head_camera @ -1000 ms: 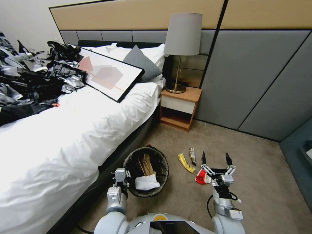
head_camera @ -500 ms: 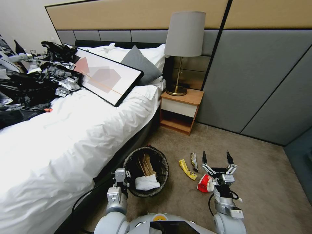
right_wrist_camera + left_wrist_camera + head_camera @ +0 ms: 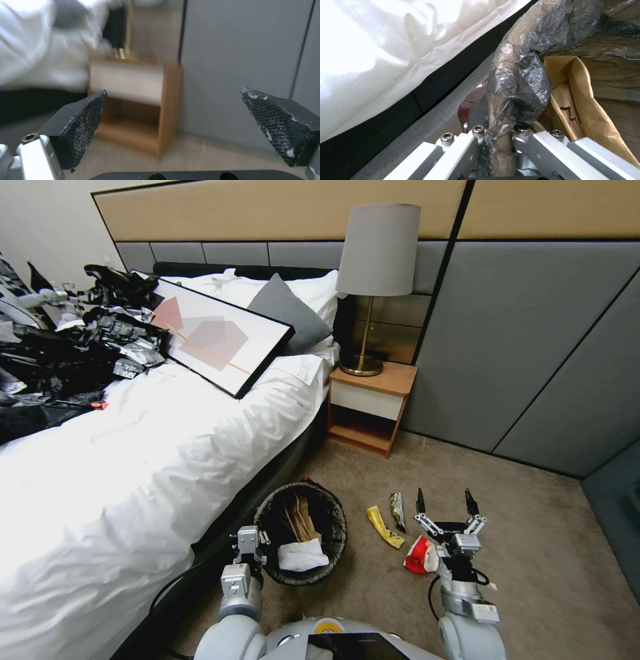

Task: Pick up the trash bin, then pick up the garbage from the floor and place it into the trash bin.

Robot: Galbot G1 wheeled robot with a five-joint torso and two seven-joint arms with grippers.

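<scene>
The right gripper (image 3: 445,502) hangs above the carpet (image 3: 533,553) with its two black fingers (image 3: 80,120) spread wide and nothing between them; the right wrist view shows the pads aimed level toward the nightstand (image 3: 133,107), not down at the floor. The crumpled red-and-white pack (image 3: 420,557) lies on the carpet just beside and beneath the right wrist, nearer the robot than the fingertips and slightly toward the bin side. The judgement is that the fingers overshoot this piece and must tilt down and draw back to straddle it.

Two more pieces lie on the carpet between the bin and the right gripper: the yellow wrapper (image 3: 383,527), long axis running diagonally away from the robot, and the silvery wrapper (image 3: 398,511) just beyond it, long axis pointing roughly toward the nightstand. Both are near the right fingers and well apart from the left arm, so the right arm is the nearer one for all three.

The trash bin (image 3: 331,553) stands at the long side of the bed (image 3: 133,460), upright. The left gripper (image 3: 498,130) is clamped on its rim, pinching the folded black bag (image 3: 520,82) and the wall under it. Whether the bin is lifted off the carpet cannot be told. Inside it lie a brown paper bag (image 3: 299,517) and a white paper scrap (image 3: 301,555).
</scene>
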